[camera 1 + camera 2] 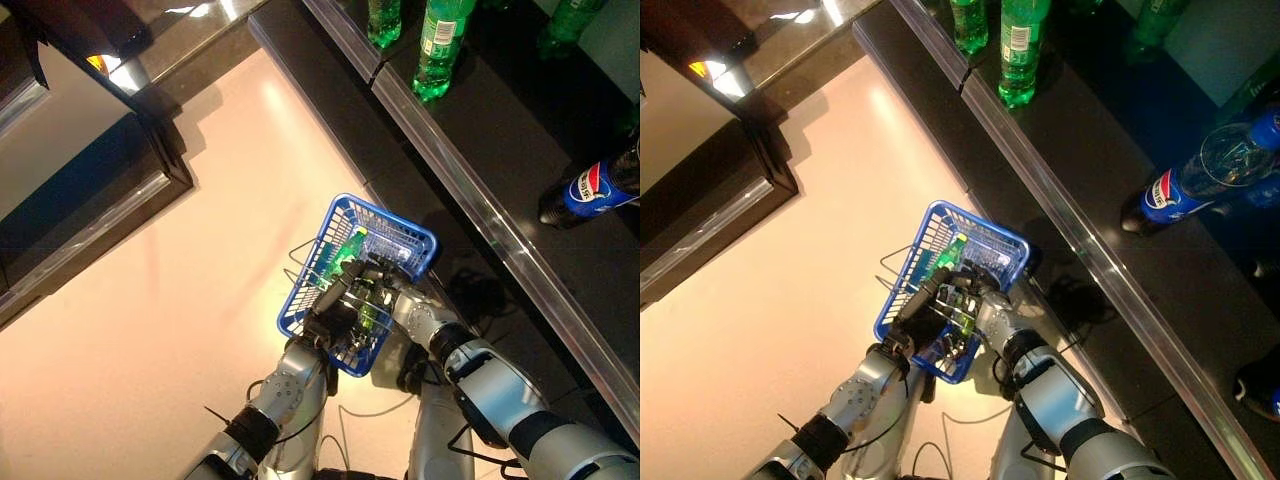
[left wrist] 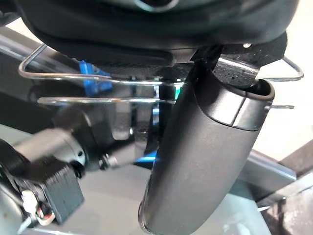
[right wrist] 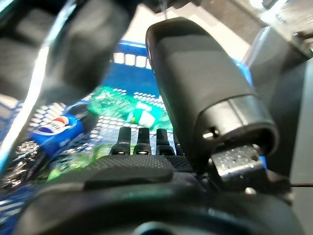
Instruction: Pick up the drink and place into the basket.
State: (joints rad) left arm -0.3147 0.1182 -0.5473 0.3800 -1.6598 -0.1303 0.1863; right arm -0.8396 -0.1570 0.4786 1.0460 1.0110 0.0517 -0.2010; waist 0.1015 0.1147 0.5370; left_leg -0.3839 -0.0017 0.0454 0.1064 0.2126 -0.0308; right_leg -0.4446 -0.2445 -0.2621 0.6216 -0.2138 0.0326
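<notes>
My left hand (image 1: pixel 328 322) carries a blue wire basket (image 1: pixel 385 212) above the floor, its fingers curled round the metal handles (image 2: pixel 98 77). A green drink bottle (image 1: pixel 347 250) lies inside the basket, and the right wrist view shows it (image 3: pixel 132 110) beside a dark bottle with a blue label (image 3: pixel 63 125). Over the basket's near end hovers my right hand (image 1: pixel 385 285), its fingers (image 3: pixel 142 142) straight above the bottles and holding nothing.
A dark shelf (image 1: pixel 470 190) runs along the right, with green bottles (image 1: pixel 440 45) at its far end and a blue-labelled cola bottle (image 1: pixel 595 190) nearer. A dark cabinet (image 1: pixel 100 200) stands at the left. Pale floor (image 1: pixel 200 300) lies between them.
</notes>
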